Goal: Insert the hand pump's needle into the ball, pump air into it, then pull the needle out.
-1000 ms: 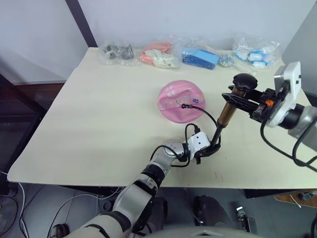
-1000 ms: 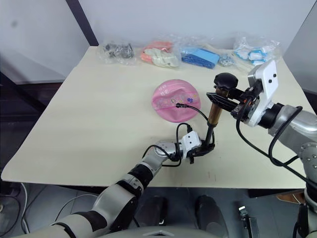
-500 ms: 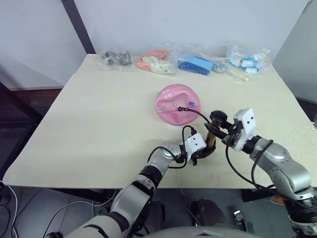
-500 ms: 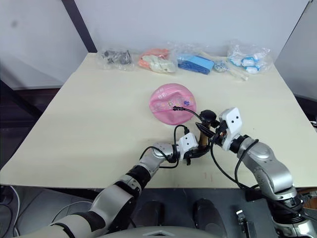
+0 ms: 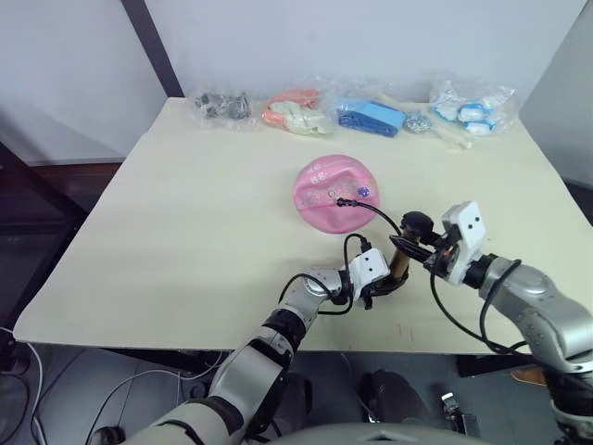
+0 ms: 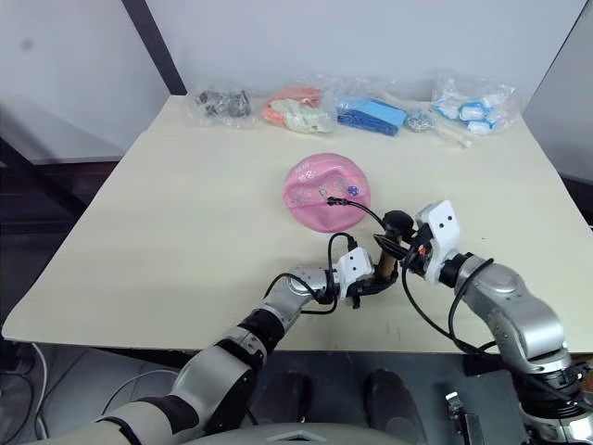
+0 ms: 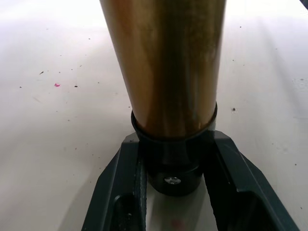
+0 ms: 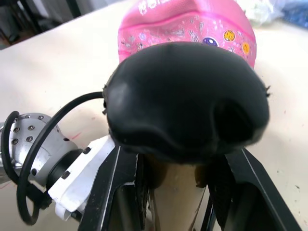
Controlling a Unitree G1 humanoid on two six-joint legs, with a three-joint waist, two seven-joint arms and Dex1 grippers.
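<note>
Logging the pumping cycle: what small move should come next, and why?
Probably lift the T-handle with the right tool: the handle sits low on the hand pump, the left tool clamps its base, and the needle sits in the ball.

I stood at a pale cream counter [image 5: 185, 232] whose top was matte and lightly speckled with small marks. Along its far edge lay a row of clear plastic bags [image 5: 352, 107] with mixed contents, grey, orange, blue and white. Behind the counter rose a plain white wall [image 5: 324, 37], evenly lit, and a dark post [image 5: 148, 42] slanted up against it at the far left. To the left, the floor [image 5: 56, 185] was dark reddish-brown. A grey panel [image 5: 565, 83] stood at the far right. Cables [image 5: 28, 408] lay on the floor under the near left corner.
</note>
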